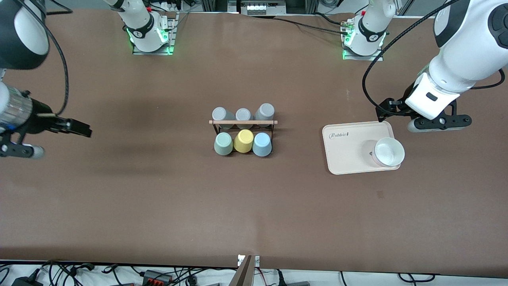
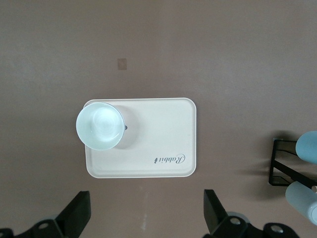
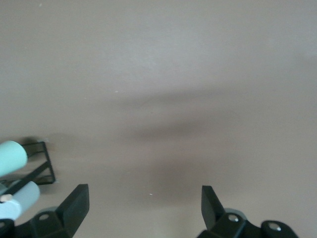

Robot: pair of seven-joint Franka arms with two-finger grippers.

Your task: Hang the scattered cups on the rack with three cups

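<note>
The rack, black wire with a wooden dowel, stands mid-table. On its side nearer the front camera hang the sage-green cup, a yellow cup and the light blue cup. Three grey cups hang on its farther side. My left gripper is open and empty, over the table beside the cream tray. My right gripper is open and empty, over bare table at the right arm's end. The right wrist view shows the rack's end and the sage-green cup.
The cream tray lies toward the left arm's end and holds a white bowl. The left wrist view shows the rack's other end and the light blue cup. Cables hang from both arms.
</note>
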